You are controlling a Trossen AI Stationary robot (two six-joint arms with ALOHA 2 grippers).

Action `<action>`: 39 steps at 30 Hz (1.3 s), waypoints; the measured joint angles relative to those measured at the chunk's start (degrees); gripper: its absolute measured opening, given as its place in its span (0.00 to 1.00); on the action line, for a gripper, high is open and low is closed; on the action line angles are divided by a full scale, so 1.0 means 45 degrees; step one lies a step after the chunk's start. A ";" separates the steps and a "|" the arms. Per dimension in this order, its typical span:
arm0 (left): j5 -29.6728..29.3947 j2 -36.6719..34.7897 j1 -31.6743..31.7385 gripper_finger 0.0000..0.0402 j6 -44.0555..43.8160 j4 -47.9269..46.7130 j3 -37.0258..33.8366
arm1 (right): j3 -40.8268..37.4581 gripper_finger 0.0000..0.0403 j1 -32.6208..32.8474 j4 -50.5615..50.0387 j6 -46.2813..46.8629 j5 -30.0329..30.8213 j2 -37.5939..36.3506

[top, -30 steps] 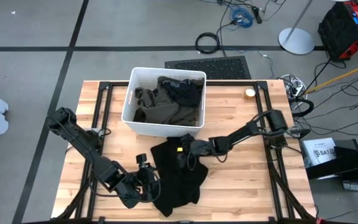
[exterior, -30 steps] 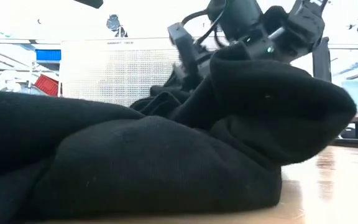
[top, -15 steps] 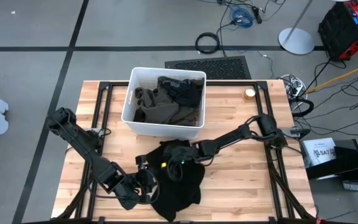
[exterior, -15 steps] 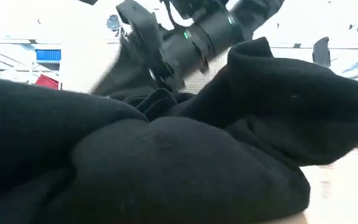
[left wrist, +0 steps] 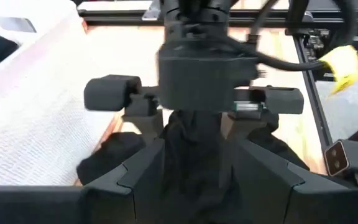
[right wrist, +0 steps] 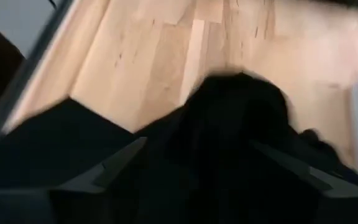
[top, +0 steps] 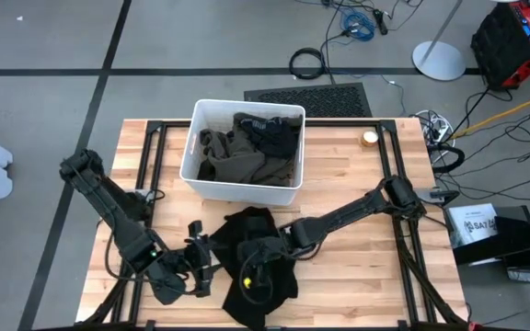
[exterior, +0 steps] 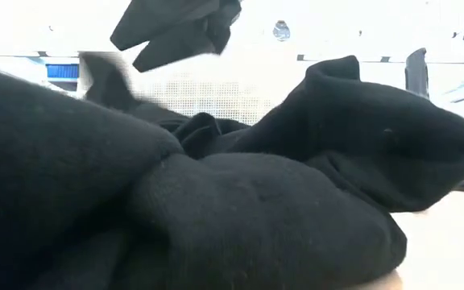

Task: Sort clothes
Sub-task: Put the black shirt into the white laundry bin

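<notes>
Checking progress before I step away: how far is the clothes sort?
Looks partly done: dark olive and dark garments lie in the white bin. In hand: the black garment sits bunched on the table near the front; the right gripper is over it with open fingers, and the left gripper waits beside its edge. Left: the black garment is not yet binned. No other loose clothes show.

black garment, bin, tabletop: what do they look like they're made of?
Black garment: soft, thick knit, maybe fleece or sweatshirt cotton; matte, bulging rounded folds in the low view. White bin: likely rigid plastic; finely textured thin walls, rounded corners. Table: light wood planks, butcher-block look, visible grain and seams, set in a black frame, probably metal.
</notes>
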 joint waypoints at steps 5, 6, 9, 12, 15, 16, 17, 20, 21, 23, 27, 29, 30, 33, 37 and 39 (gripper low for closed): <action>-0.0266 -0.0007 -0.0101 0.49 0.0055 -0.0019 0.0000 | 0.0187 0.62 0.0359 -0.0082 -0.1575 0.0484 0.0000; -0.0275 -0.0007 -0.0097 0.49 0.0050 -0.0053 0.0000 | 0.0201 0.62 0.0401 -0.0077 -0.1585 0.0471 0.0000; -0.0297 -0.0007 -0.0089 0.49 -0.0380 -0.0270 0.0000 | 0.0195 0.61 0.0431 -0.0487 -0.1497 0.0518 -0.0194; -0.0328 -0.0007 -0.0083 0.49 -0.2665 -0.1634 0.0000 | 0.0203 0.60 0.0536 -0.1441 -0.0949 0.1069 -0.0914; -0.0309 -0.0007 -0.0029 0.48 -0.5485 -0.4110 -0.0005 | 0.0217 0.60 0.0734 -0.3043 0.0095 0.1669 -0.1675; -0.0306 -0.0007 -0.0029 0.48 -0.6296 -0.4833 -0.0009 | 0.0209 0.60 0.0802 -0.3538 0.0507 0.1737 -0.1864; -0.0309 -0.0007 -0.0019 0.47 -0.7000 -0.5416 -0.0032 | 0.0202 0.60 0.0871 -0.3928 0.0877 0.1758 -0.2058; -0.0211 -0.0007 -0.0029 0.44 -0.7791 -0.5703 -0.0312 | 0.0204 0.60 0.1205 -0.4800 0.1732 0.1876 -0.2584; -0.0073 -0.0007 -0.0029 0.43 -0.7815 -0.5570 -0.0454 | 0.0207 0.60 0.1340 -0.5105 0.1895 0.1900 -0.2701; 0.0317 -0.0007 0.0044 0.42 -0.7886 -0.5104 -0.0848 | 0.0207 0.60 0.1638 -0.5852 0.2214 0.1899 -0.2843; 0.0794 -0.0002 0.0312 0.41 -0.8046 -0.4063 -0.1882 | 0.0197 0.60 0.2185 -0.7220 0.3008 0.2596 -0.3256; 0.0866 -0.0002 0.0490 0.41 -0.8046 -0.3746 -0.2280 | 0.0197 0.60 0.2445 -0.7710 0.3468 0.3225 -0.3536; 0.1073 -0.0004 0.0619 0.41 -0.7983 -0.3533 -0.2438 | 0.0197 0.60 0.2574 -0.7924 0.3669 0.3503 -0.3669; 0.1646 -0.0272 0.1238 0.41 -0.7072 -0.2833 -0.2955 | 0.0197 0.60 0.2973 -0.8577 0.4233 0.4318 -0.4185; 0.2763 -0.1008 0.2480 0.41 -0.5205 -0.1805 -0.3388 | 0.0201 0.60 0.3557 -0.9443 0.4986 0.5891 -0.4881; 0.2998 -0.1585 0.3163 0.41 -0.4243 -0.1423 -0.3470 | 0.0197 0.60 0.3865 -0.9942 0.5482 0.6532 -0.5098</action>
